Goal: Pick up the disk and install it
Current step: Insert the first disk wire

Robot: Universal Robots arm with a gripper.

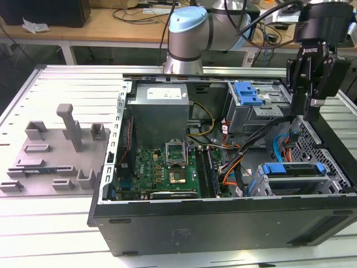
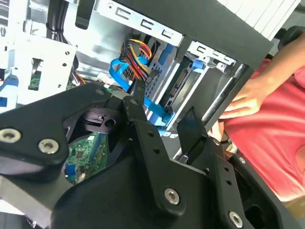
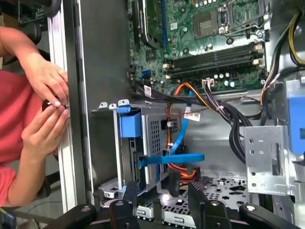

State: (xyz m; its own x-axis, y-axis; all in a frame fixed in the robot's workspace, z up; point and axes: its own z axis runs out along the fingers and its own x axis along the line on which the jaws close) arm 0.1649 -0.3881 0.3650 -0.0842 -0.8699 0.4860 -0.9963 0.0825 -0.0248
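**While the gripper [image 1: 307,111] hangs open, the disk [image 1: 294,170] lies below it in the drive cage**

Gripper state: released and empty. In both wrist views the fingers [image 3: 196,198] stand apart with nothing between them and touch nothing.

Position of the task's thing: the disk sits in the lower grey drive cage [image 3: 155,138], inside the open computer case [image 1: 223,223]. Its blue rail faces upward and shows an end tab at each end. Judged from these views, it looks seated in the cage rather than lying loose, though how deep it sits cannot be told.

Governing relation: the disk lies beneath the gripper, with clear air between them. It is not centred under the gap. In the first wrist view one finger stands roughly over the disk's rail, and the other stands over the open part of the cage beside it.

Long axis: the rail runs along the case wall, with one end toward the motherboard [image 1: 162,167] and the other away from it. The line from finger to finger crosses that axis nearly square, so I judge that the fingers would close across the disk's narrow dimension, not along its length.

Other finding: a person's hands [image 3: 47,90] are at the outer side of that same case wall, outside the case. They are beyond the finger that is nearer the disk.
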